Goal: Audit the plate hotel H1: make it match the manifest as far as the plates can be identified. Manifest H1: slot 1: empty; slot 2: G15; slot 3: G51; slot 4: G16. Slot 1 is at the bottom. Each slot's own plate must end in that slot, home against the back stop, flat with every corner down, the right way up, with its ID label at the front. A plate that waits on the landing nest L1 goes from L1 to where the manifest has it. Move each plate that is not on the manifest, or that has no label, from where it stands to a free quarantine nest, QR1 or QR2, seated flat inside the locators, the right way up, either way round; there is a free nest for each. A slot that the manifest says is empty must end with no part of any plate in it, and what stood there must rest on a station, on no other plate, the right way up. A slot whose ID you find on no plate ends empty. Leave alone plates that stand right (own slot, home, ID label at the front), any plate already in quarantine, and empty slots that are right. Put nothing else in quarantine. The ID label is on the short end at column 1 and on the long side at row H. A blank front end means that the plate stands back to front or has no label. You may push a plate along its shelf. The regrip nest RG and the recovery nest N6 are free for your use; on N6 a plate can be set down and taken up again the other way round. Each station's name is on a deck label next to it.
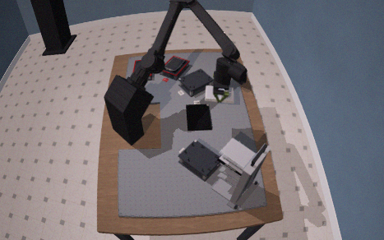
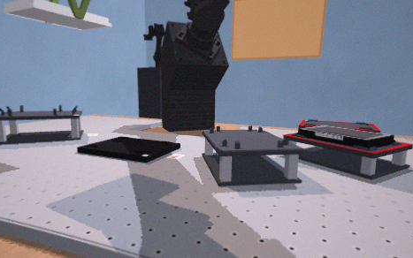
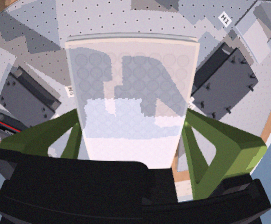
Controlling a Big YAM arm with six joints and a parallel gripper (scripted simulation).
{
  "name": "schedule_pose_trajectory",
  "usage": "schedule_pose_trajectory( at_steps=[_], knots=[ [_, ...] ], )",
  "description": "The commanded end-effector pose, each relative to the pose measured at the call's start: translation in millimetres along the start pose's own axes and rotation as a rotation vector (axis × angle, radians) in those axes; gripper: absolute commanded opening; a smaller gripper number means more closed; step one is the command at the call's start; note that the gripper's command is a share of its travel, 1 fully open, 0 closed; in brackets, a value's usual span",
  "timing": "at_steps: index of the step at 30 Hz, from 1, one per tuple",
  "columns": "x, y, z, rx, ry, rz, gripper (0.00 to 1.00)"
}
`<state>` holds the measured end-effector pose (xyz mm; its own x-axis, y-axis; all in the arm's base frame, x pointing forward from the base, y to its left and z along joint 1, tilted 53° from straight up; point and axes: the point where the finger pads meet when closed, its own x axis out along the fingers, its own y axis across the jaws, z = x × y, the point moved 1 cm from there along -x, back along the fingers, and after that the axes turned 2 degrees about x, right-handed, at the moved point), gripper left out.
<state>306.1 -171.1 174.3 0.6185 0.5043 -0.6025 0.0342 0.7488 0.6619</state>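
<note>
My gripper (image 1: 220, 96) (image 3: 131, 112) is shut on a white plate (image 1: 210, 94) (image 2: 57, 16) (image 3: 133, 90). Its green fingers clamp the plate's two sides and hold it level in the air, above the deck at the back right. The plate's top face shows rows of faint round wells in the wrist view, and I see no label. The plate hotel H1 (image 1: 251, 173) stands at the front right, with a pale plate (image 1: 238, 151) showing in it. A dark plate (image 1: 176, 65) (image 2: 346, 134) rests on a red-edged quarantine nest (image 2: 397, 149).
A flat black slab (image 1: 198, 117) (image 2: 129, 147) lies mid-deck. A dark nest on white posts (image 1: 196, 80) (image 2: 248, 142) stands beside the quarantine nests. Another nest (image 1: 201, 158) (image 2: 34, 116) stands by the hotel. A tall black box (image 1: 127, 108) stands at the left.
</note>
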Motion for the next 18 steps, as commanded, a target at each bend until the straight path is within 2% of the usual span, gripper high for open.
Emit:
schedule_pose_trajectory(
  at_steps=[1, 13, 15, 16, 17, 18],
  knots=[
    [-1.6, 11.6, -0.8, -0.054, -0.002, 0.001, 0.86],
    [-1.5, 49.4, -13.1, -0.253, 0.000, 0.001, 0.86],
    [-1.5, 49.4, -13.1, -0.253, 0.000, 0.001, 0.86],
    [-10.2, 49.1, -4.7, -0.278, -0.026, -0.019, 0.86],
    [-1.5, 55.3, -14.5, -0.290, -0.002, -0.001, 0.86],
    [-1.5, 58.8, -16.0, -0.303, -0.001, 0.001, 0.86]
  ],
)
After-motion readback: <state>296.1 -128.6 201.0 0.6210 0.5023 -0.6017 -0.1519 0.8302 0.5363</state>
